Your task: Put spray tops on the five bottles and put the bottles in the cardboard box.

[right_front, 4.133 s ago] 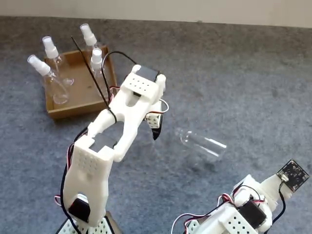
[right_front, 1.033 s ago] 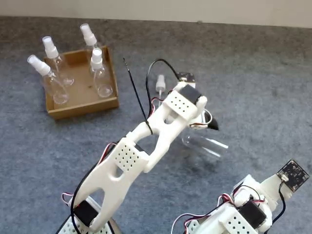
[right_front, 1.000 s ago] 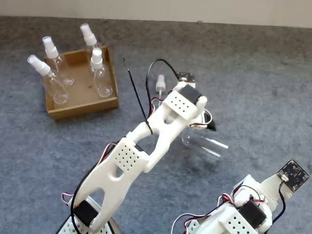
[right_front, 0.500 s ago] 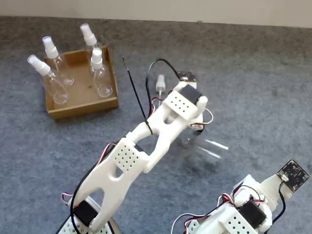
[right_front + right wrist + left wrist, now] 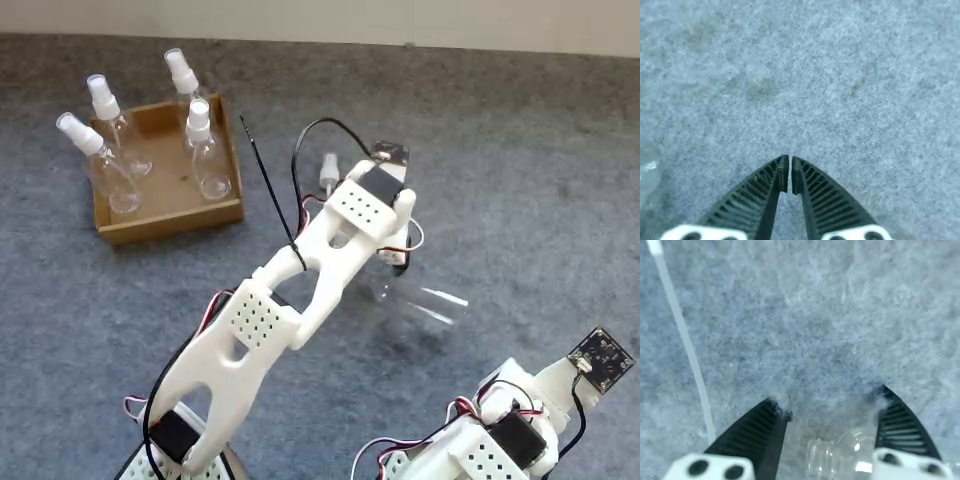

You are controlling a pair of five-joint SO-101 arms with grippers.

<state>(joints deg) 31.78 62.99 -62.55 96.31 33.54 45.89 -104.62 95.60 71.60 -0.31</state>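
A clear bottle (image 5: pixel 425 298) without a top lies on its side on the grey carpet. My left gripper (image 5: pixel 397 268) is open and straddles its neck end, and the left wrist view shows the bottle (image 5: pixel 837 462) between the two black fingers (image 5: pixel 757 432). A loose spray top (image 5: pixel 328 172) stands on the carpet just beyond the left wrist; its thin white tube (image 5: pixel 686 342) runs past the gripper. The cardboard box (image 5: pixel 170 222) at the far left holds several capped bottles (image 5: pixel 205 150). My right gripper (image 5: pixel 790 174) is shut over bare carpet.
The right arm's wrist (image 5: pixel 495 435) sits at the near right edge with its camera (image 5: pixel 601 360) sticking out. A black cable tie (image 5: pixel 265 180) juts from the left arm toward the box. Open carpet lies to the right and far side.
The left arm swung from beside the box over to the lying bottle. In the last second its wrist shifted slightly left and its fingers came down around the bottle's neck. The right arm stayed still.
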